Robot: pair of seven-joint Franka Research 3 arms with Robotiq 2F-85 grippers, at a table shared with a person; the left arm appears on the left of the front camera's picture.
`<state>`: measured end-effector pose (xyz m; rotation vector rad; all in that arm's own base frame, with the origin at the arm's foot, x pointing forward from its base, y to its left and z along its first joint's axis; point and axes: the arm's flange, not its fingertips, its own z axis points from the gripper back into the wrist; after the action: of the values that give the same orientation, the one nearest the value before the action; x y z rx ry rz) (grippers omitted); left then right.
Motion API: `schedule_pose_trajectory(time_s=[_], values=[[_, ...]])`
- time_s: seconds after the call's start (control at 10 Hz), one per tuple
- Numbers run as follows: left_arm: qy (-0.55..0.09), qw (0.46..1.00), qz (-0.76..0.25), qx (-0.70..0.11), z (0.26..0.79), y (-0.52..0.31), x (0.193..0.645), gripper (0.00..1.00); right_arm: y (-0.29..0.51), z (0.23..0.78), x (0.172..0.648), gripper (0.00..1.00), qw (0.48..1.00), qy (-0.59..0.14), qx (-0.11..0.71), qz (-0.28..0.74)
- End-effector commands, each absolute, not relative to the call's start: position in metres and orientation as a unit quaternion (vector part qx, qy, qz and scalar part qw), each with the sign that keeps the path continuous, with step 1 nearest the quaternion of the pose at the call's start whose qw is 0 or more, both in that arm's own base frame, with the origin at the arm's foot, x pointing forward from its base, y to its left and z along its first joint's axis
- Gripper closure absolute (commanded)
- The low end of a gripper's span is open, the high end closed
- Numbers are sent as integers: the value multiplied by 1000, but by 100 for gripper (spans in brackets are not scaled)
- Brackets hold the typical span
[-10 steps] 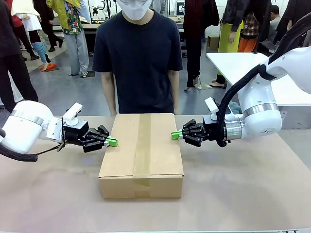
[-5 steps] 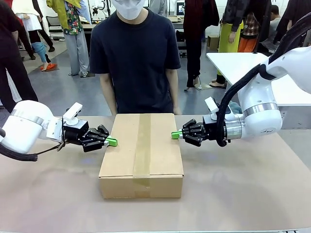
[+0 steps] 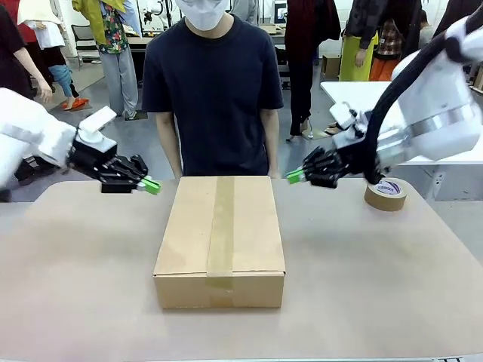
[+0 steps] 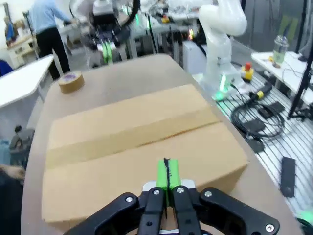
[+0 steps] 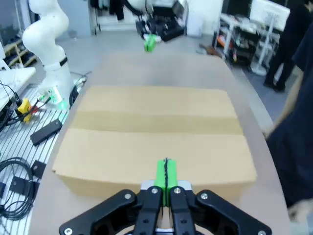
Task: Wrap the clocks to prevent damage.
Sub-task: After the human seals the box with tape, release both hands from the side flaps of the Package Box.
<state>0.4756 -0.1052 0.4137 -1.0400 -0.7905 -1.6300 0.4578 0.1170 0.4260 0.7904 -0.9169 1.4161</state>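
A taped-shut cardboard box (image 3: 219,240) lies in the middle of the table, with a strip of brown tape along its top; the clocks are out of view. My left gripper (image 3: 152,185) hovers shut and holding nothing off the box's far left corner. My right gripper (image 3: 294,176) hovers shut and holding nothing off the far right corner. In the left wrist view the shut green pads (image 4: 167,175) point over the box (image 4: 142,142). The right wrist view has its shut pads (image 5: 165,175) above the box (image 5: 156,137), with the left gripper (image 5: 150,43) across the table.
A roll of brown tape (image 3: 386,194) lies on the table at the far right, also seen in the left wrist view as the tape roll (image 4: 71,82). A person in a dark shirt (image 3: 213,87) stands at the far edge behind the box.
Both grippers have risen and pulled back from the box's sides toward the far corners, staying shut. The right arm's move uncovered the tape roll.
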Motion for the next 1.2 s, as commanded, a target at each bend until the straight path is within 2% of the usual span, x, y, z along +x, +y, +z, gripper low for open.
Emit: schedule_pose_trajectory(time_s=[0.0, 0.2, 0.5, 0.6, 0.7, 0.8, 1.1], values=[[-276, 545, -696, -377, 453, -91, 464, 100, 91, 473, 441, 99, 646, -369, 290, 601], [-256, 578, -702, -328, 502, -68, 451, 100, 68, 509, 427, 99, 680, -342, 255, 597], [-297, 596, -688, -288, 551, -23, 426, 100, 45, 559, 391, 99, 698, -328, 226, 595], [-314, 601, -679, -281, 552, -13, 424, 100, 46, 564, 388, 99, 693, -319, 237, 602], [-295, 586, -696, -292, 550, -30, 434, 100, 48, 559, 394, 99, 682, -304, 252, 615], [-295, 586, -696, -292, 550, -30, 434, 100, 42, 564, 394, 99, 691, -336, 222, 601], [-295, 586, -696, -292, 550, -30, 434, 100, 42, 564, 394, 99, 691, -336, 222, 601]])
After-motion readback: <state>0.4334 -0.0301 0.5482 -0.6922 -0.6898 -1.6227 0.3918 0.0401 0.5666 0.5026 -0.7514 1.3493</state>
